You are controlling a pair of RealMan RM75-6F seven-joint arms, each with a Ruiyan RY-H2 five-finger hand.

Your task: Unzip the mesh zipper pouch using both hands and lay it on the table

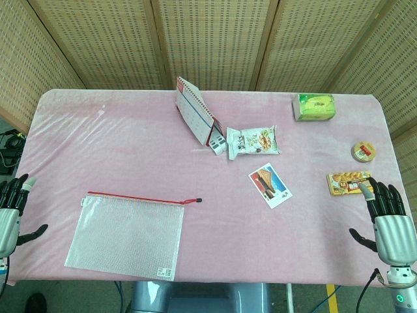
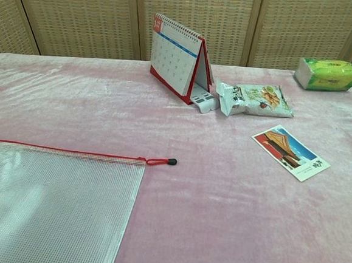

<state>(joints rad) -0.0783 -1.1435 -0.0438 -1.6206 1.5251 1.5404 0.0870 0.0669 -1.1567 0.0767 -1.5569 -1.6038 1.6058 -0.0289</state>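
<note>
pink-clothed desk [image 1: 130, 130] carries pouch [image 1: 124, 235] flat, zip running left-right, pull [image 1: 197, 200] rightward; left hand [image 1: 12, 208] nearer, right hand [image 1: 389, 218] well apart, both spread, empty.

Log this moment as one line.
stage: pre-grasp | white mesh zipper pouch with red zip: flat on pink table, zipped | left hand: open, off pouch | right hand: open, off pouch

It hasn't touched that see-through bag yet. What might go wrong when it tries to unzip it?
1. The clear mesh pouch with the red zipper lies flat on pink cloth, so fingers may struggle to pick it up.
2. Its small red pull tab could slip from a pinch.
3. The left hand and right hand both start far away.
</note>
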